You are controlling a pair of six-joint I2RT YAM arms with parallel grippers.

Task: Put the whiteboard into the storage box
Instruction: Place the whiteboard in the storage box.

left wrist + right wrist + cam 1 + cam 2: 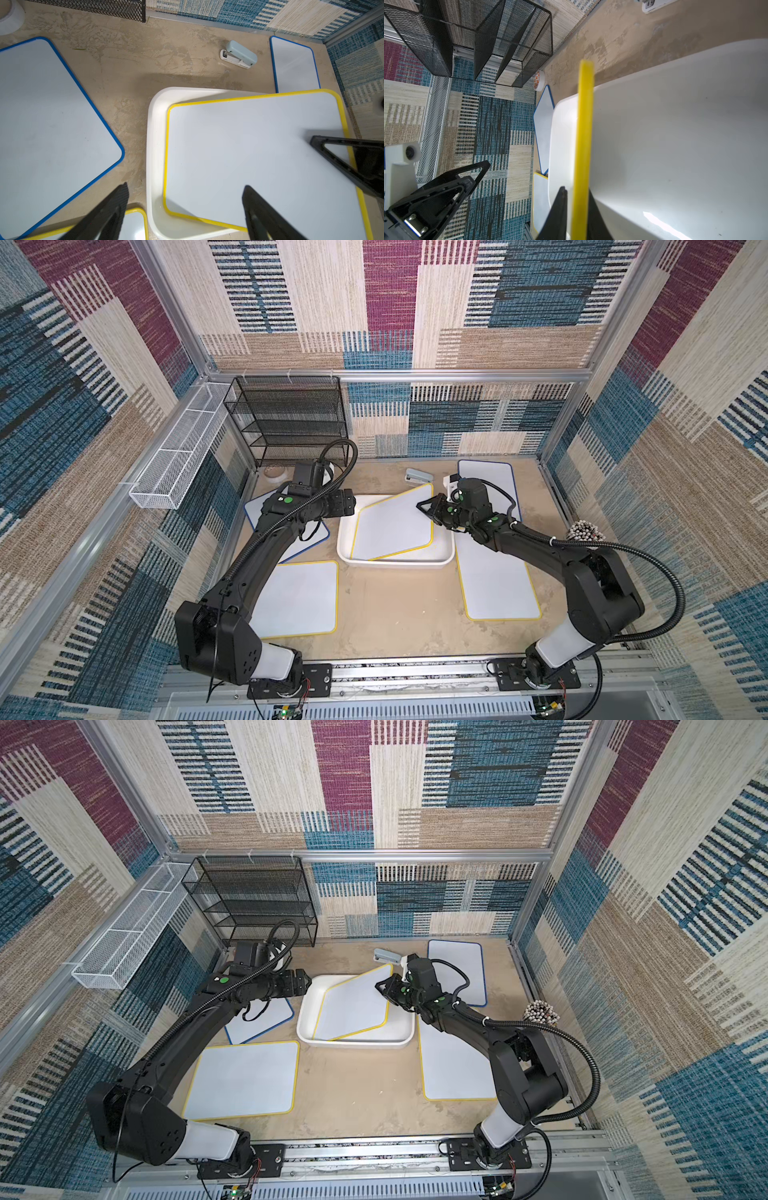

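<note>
Whiteboard (395,526) sits skewed in storage box (344,541), 1 o'clock corner riding over the rim; likely light, stiff, slick-faced, so take the yellow edge at 3 o'clock where right fingers (558,214) straddle it (clamped or loose: cannot tell); left fingers (259,212) spread wide, empty, at 9 o'clock.

My right claw (422,506) sits at the right edge of the yellow-rimmed whiteboard (395,524). It lies askew in the storage box (347,549), far corner poking out over the back rim. My left claw (352,504) hangs by the box's left rear corner. On the worktop (395,614) a second yellow board (299,597) lies flat by my left arm. A third yellow board (498,585) lies under my right arm. A stapler (417,477) sits behind the box.
</note>
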